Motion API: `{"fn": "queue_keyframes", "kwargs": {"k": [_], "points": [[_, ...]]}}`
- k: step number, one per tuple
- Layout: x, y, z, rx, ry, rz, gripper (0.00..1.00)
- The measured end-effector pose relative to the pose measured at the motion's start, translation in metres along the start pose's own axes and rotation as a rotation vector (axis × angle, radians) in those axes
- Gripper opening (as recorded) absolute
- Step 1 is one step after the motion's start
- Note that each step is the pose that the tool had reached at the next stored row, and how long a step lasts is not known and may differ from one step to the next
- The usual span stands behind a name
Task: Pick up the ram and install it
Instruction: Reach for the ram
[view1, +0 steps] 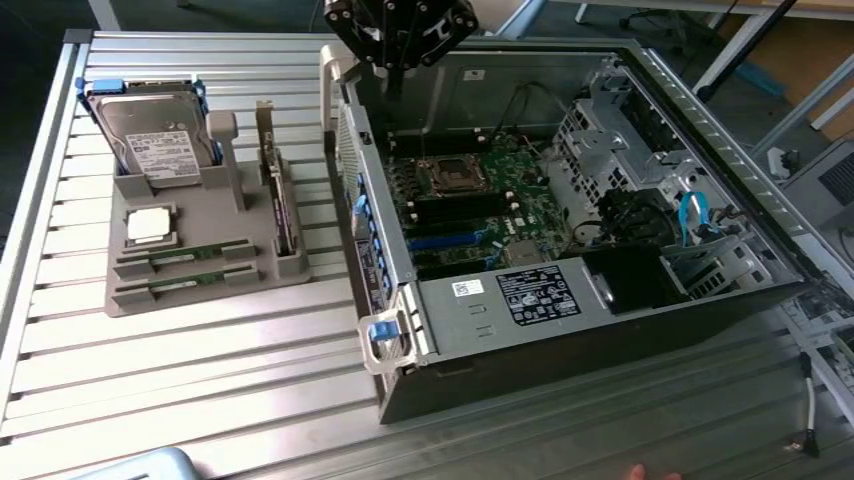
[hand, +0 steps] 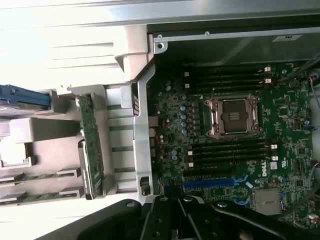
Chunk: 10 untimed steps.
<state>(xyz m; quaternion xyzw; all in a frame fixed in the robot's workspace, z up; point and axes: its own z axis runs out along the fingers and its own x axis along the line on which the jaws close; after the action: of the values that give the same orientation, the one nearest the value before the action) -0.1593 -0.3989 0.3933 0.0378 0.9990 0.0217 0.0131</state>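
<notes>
Gripper (hand: 175, 210), closed and empty, poised over motherboard (hand: 220, 115) inside open computer case (view1: 534, 75); two ram sticks (view1: 187, 253) well apart from it, slotted in grey tray (view1: 200, 215).

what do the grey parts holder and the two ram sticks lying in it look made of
Blocky matte grey parts holder: probably plastic, maybe printed or moulded; dull, uniform colour with no glint. Two thin green ram sticks: circuit board by the look, a flat green laminate surface, likely fibreglass.
</notes>
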Motion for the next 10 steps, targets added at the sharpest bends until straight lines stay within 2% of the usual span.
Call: {"fn": "queue_keyframes", "kwargs": {"k": [10], "points": [[0.018,-0.0012,-0.0005,0.0001,0.0001,0.000,0.10]]}}
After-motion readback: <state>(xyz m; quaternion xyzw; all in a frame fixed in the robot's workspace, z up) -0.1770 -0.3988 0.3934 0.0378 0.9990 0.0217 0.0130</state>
